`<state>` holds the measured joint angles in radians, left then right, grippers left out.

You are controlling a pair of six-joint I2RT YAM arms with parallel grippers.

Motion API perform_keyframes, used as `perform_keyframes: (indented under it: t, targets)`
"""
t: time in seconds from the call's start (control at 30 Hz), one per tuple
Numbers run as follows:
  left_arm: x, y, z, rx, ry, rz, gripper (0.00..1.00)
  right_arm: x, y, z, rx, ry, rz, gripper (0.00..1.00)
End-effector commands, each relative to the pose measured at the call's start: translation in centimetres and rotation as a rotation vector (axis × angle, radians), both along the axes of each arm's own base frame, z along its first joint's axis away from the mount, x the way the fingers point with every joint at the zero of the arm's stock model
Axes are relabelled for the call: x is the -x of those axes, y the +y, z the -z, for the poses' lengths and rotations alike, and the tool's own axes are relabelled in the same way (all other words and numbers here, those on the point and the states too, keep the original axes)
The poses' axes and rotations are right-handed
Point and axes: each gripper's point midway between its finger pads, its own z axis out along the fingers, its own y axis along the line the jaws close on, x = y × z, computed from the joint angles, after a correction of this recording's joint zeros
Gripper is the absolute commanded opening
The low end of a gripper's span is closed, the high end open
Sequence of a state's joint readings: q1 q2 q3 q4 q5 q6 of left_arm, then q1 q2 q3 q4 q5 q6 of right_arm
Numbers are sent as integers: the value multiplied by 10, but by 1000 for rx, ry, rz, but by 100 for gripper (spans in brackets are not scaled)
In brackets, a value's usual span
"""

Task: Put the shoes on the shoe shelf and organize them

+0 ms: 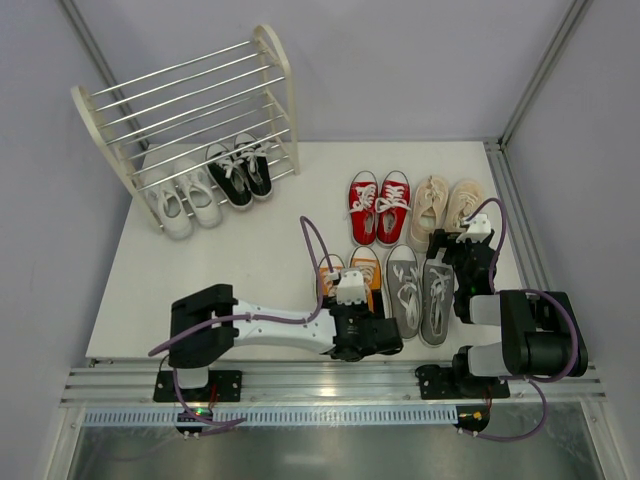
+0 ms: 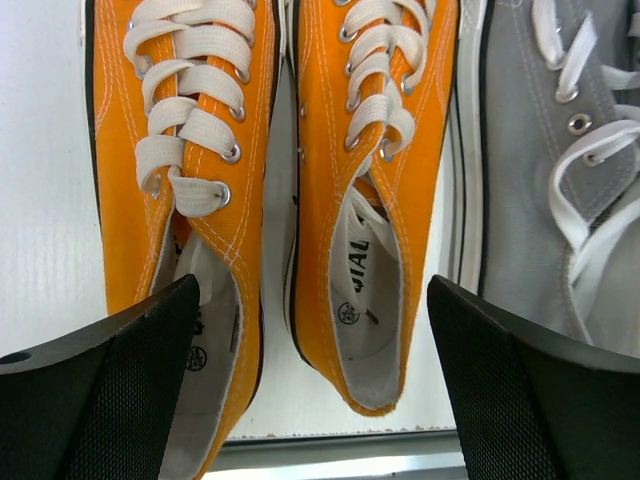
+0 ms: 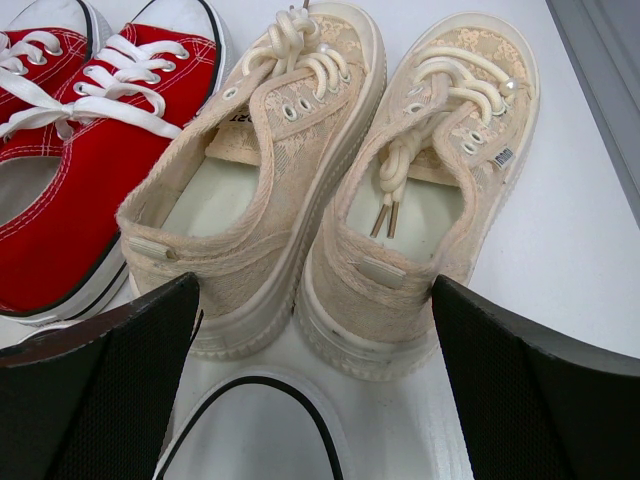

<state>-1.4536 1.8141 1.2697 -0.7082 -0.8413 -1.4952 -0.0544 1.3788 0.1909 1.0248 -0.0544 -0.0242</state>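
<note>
The left gripper's (image 2: pixel 312 290) black fingers (image 2: pixel 120 390) fill the bottom of its wrist view, spread wide and holding nothing. They hang over the heels of the orange pair (image 2: pixel 420 180), which lies side by side on the table (image 1: pixel 230 260) with toes pointing away from the arms. The grey pair (image 1: pixel 420 295) lies just right of the orange pair, its nearest shoe almost touching. The red pair (image 1: pixel 378 205) sits just beyond the orange pair, and the beige pair (image 3: pixel 250 180) lies beyond and to the right. The right gripper (image 3: pixel 315 288) hovers at the beige heels, its jaws also wide apart and empty. The shelf (image 1: pixel 270 45) stands well beyond and left of the orange pair. The white pair (image 1: pixel 180 205) and black pair (image 1: pixel 240 172) sit at its lowest tier.
</note>
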Motion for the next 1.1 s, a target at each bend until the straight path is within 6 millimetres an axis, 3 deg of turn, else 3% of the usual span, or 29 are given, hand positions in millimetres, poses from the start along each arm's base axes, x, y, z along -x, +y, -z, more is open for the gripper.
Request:
perform_keyframes:
  t: [0.0, 0.13, 0.37, 0.57, 0.9, 1.07]
  targets:
    - [-9, 0, 12, -3, -51, -18, 91, -10, 1, -32, -2, -114, -5, 97]
    - [-20, 7, 19, -38, -88, -40, 91, -11, 0, -32, -1, -115, -2, 97]
    - [-48, 26, 8, -35, -220, -81, 89, -10, 1, -32, -1, -115, -4, 97]
    - [-75, 21, 7, 4, -259, -80, 88, -11, 1, -32, -2, -115, -5, 97]
    - [-90, 12, 0, -3, -285, -59, 88, -11, 1, -32, -1, -117, -5, 97]
    - [-76, 30, -2, -60, -224, -10, 84, -10, 1, -32, -2, -115, -5, 97]
